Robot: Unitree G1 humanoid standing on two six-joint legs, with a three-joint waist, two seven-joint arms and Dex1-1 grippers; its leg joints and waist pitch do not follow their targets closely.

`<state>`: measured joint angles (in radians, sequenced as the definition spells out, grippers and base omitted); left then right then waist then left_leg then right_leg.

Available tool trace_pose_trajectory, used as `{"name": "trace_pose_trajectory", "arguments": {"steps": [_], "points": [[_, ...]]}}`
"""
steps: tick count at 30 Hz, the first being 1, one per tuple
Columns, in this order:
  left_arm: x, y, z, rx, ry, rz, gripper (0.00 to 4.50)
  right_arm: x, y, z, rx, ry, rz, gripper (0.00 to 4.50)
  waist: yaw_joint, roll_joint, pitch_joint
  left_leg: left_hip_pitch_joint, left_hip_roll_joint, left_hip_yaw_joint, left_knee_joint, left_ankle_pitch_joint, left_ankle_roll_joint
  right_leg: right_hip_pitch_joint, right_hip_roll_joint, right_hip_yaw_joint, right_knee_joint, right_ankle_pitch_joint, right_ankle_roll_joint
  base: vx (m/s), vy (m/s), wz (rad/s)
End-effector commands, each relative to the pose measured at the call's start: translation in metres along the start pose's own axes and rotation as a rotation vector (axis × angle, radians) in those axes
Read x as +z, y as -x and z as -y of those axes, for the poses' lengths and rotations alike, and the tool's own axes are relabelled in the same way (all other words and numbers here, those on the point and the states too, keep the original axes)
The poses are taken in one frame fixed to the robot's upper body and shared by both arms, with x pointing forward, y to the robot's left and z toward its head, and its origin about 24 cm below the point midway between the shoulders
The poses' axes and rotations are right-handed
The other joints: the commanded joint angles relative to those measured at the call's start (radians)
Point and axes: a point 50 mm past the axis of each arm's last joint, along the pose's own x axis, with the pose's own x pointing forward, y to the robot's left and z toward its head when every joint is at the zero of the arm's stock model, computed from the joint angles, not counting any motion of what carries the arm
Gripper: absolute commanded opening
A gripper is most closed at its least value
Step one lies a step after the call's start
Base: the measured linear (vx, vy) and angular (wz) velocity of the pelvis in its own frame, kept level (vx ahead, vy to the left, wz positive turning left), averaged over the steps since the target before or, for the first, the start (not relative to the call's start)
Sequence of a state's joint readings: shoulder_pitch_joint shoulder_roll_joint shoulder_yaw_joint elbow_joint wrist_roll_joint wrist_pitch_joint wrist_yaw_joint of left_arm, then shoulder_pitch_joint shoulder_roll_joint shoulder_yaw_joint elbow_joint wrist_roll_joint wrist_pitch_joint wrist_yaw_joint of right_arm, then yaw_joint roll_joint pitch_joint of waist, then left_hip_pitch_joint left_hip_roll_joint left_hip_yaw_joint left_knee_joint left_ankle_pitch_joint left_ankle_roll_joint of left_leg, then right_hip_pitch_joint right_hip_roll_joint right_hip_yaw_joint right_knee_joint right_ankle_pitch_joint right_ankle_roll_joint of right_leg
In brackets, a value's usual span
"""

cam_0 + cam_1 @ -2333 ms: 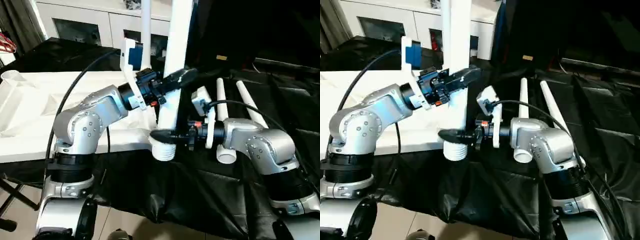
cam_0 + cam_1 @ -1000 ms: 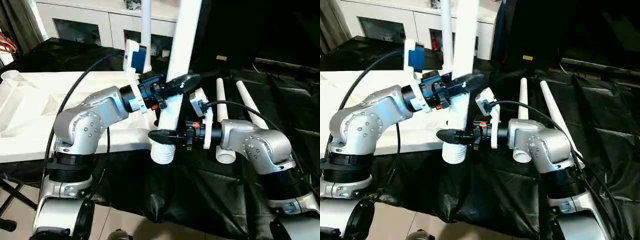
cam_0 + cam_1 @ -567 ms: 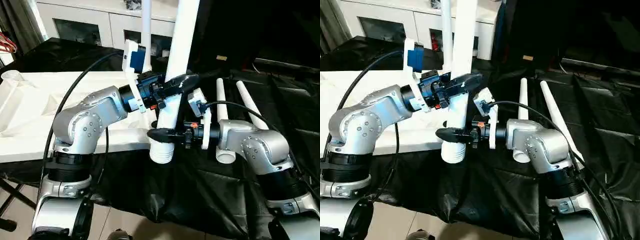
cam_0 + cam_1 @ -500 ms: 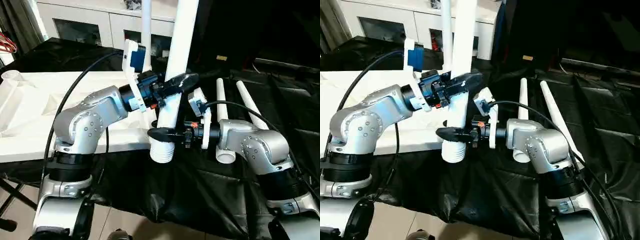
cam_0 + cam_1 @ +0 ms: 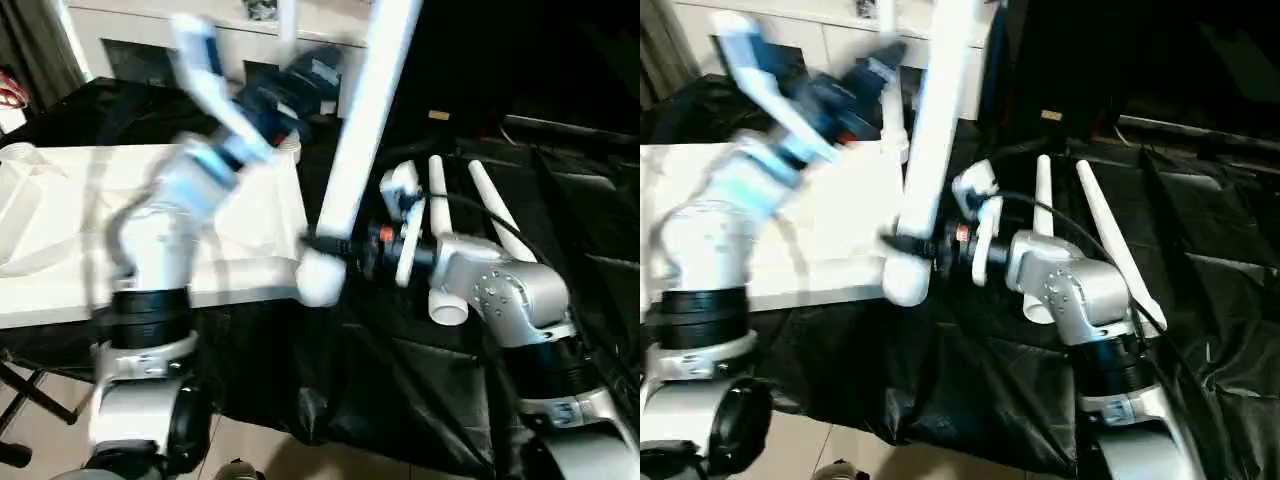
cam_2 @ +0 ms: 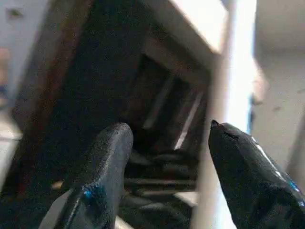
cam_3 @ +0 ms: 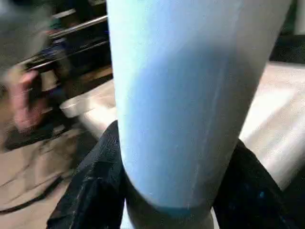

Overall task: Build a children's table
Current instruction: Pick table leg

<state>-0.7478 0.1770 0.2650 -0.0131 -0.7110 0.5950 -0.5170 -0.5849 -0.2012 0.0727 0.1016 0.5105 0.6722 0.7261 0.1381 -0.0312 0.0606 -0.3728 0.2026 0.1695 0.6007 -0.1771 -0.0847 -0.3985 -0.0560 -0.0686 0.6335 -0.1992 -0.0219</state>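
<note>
White plastic top (image 5: 60,250) lies upside down, one leg (image 5: 290,20) seemingly socketed; right gripper (image 5: 318,243) clamps a second leg (image 5: 365,120) by the corner; left gripper (image 6: 164,143) gapes empty; two legs (image 5: 470,200) wait.

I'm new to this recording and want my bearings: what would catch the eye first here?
A long white table leg rises slanting through the middle, its thick lower end clamped in the right gripper just off the near corner of the white tabletop. The left gripper is off that leg, fingers apart, its arm a blur over the tabletop. Two more legs lie on the black cloth behind the right arm.
</note>
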Motion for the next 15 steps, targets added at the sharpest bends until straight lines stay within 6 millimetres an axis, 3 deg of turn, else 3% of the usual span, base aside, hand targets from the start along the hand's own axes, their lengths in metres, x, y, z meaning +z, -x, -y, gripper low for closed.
{"name": "trace_pose_trajectory", "arguments": {"steps": [1, 3, 4, 5, 7, 8, 9, 10, 12, 13, 15], "points": [[-0.002, 0.01, -0.001, 0.012, -0.094, -0.106, 2.98, 0.006, 0.008, 0.01, -0.112, 0.039, 0.038, 1.89, -0.003, 0.014, -0.079, 0.015, 0.026, -0.011, -0.065, -0.104, -0.05, 0.058, -0.075, 0.049, -0.06, -0.062, -0.149, 0.0, 0.0, 0.0], [-0.008, 0.017, -0.003, 0.014, -0.149, -0.186, 2.98, 0.006, 0.01, 0.013, -0.145, 0.053, 0.04, 1.89, -0.005, 0.018, -0.079, 0.019, 0.025, -0.007, -0.064, -0.108, -0.051, 0.055, -0.073, 0.05, -0.062, -0.057, -0.148, 0.0, 0.0, 0.0], [-0.017, 0.024, -0.005, 0.004, -0.205, -0.273, 2.98, 0.007, 0.013, 0.016, -0.184, 0.073, 0.042, 1.89, -0.001, 0.012, -0.079, 0.021, 0.027, -0.008, -0.065, -0.108, -0.048, 0.053, -0.074, 0.05, -0.065, -0.06, -0.145, 0.0, 0.0, 0.0], [-0.041, 0.04, -0.009, -0.033, -0.326, -0.465, 2.98, 0.005, 0.018, 0.021, -0.252, 0.109, 0.027, 1.89, -0.002, 0.014, -0.075, 0.02, 0.028, -0.009, -0.071, -0.119, -0.046, 0.049, -0.074, 0.051, -0.067, -0.114, -0.113, 0.0, 0.0, 0.0], [-0.059, 0.051, -0.01, -0.075, -0.365, -0.578, 2.98, 0.002, 0.019, 0.024, -0.294, 0.114, 0.025, 1.89, -0.002, 0.019, -0.073, 0.023, 0.027, -0.008, -0.072, -0.13, -0.054, 0.045, -0.076, 0.053, -0.072, -0.139, -0.101, 0.0, 0.0, 0.0], [-0.069, 0.059, -0.01, -0.103, -0.382, -0.643, 2.98, 0.001, 0.021, 0.025, -0.318, 0.114, 0.024, 1.89, -0.001, 0.025, -0.075, 0.025, 0.028, -0.007, -0.073, -0.142, -0.064, 0.044, -0.077, 0.054, -0.072, -0.143, -0.1, 0.0, 0.0, 0.0], [-0.073, 0.061, -0.01, -0.111, -0.39, -0.667, 2.98, 0.0, 0.022, 0.026, -0.324, 0.116, 0.024, 1.89, -0.003, 0.023, -0.077, 0.022, 0.026, -0.007, -0.073, -0.145, -0.071, 0.049, -0.076, 0.054, -0.067, -0.124, -0.109, 0.0, 0.0, 0.0], [-0.091, 0.074, -0.008, -0.159, -0.405, -0.767, 2.98, -0.004, 0.026, 0.026, -0.349, 0.129, 0.023, 1.89, -0.001, 0.031, -0.078, 0.023, 0.026, -0.008, -0.073, -0.146, -0.075, 0.048, -0.076, 0.054, -0.066, -0.114, -0.113, 0.0, 0.0, 0.0], [-0.106, 0.085, -0.009, -0.194, -0.422, -0.846, 2.98, -0.008, 0.027, 0.026, -0.367, 0.146, 0.02, 1.89, -0.003, 0.026, -0.074, 0.022, 0.025, -0.009, -0.076, -0.183, -0.074, 0.049, -0.077, 0.053, -0.072, -0.125, -0.115, 0.0, 0.0, 0.0], [-0.112, 0.089, -0.009, -0.213, -0.411, -0.872, 2.98, -0.01, 0.03, 0.026, -0.367, 0.145, 0.014, 1.89, -0.004, 0.037, -0.074, 0.021, 0.024, -0.01, -0.075, -0.187, -0.075, 0.048, -0.077, 0.054, -0.07, -0.127, -0.117, 0.0, 0.0, 0.0], [-0.115, 0.091, -0.008, -0.221, -0.404, -0.886, 2.98, -0.012, 0.031, 0.026, -0.368, 0.143, 0.012, 1.89, -0.007, 0.03, -0.074, 0.019, 0.023, -0.008, -0.074, -0.183, -0.071, 0.052, -0.077, 0.055, -0.071, -0.126, -0.121, 0.0, 0.0, 0.0]]}}
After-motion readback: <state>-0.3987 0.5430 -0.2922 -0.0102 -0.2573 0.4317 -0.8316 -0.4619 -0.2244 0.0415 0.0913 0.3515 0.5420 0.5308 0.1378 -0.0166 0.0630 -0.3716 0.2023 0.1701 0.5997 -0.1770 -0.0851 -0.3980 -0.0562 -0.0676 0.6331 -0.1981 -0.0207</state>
